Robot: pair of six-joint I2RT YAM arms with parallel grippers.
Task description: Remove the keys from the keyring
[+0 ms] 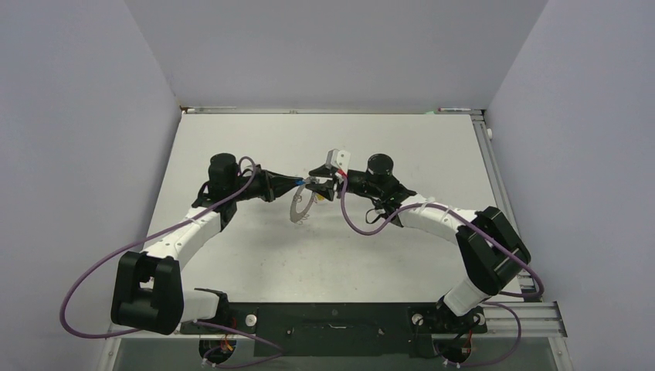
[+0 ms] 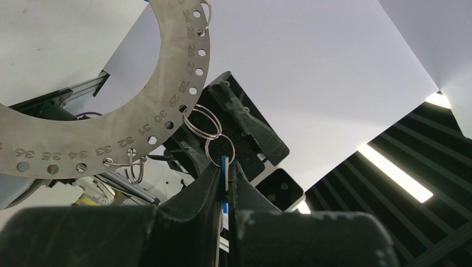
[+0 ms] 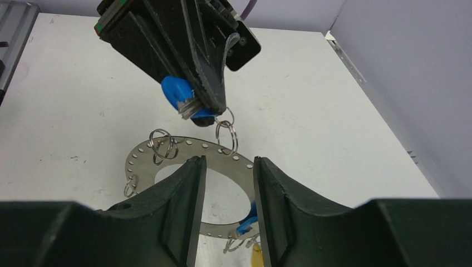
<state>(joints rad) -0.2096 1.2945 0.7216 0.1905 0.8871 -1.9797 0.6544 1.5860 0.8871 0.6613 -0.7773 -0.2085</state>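
Observation:
The keyring [image 1: 300, 209] is a large flat silver ring with numbered holes [image 2: 167, 100], hanging tilted above the white table. My left gripper [image 2: 228, 167] is shut on a blue-tagged key [image 2: 225, 173], which is linked to the keyring by small split rings [image 2: 203, 122]. In the right wrist view the left gripper [image 3: 206, 103] pinches that blue tag [image 3: 175, 92] above the keyring [image 3: 195, 147]. My right gripper [image 3: 229, 164] is open, its fingers straddling the view of the keyring's near arc with nothing held. Another blue tag [image 3: 247, 222] and a yellow tag [image 3: 257, 256] hang low on the keyring.
Bare split rings [image 3: 162, 146] dangle from other holes of the keyring. The white table [image 1: 255, 255] is walled by grey panels on three sides. An aluminium rail [image 1: 494, 178] runs along its right edge. The two grippers meet tip to tip above the table's middle [image 1: 317, 184].

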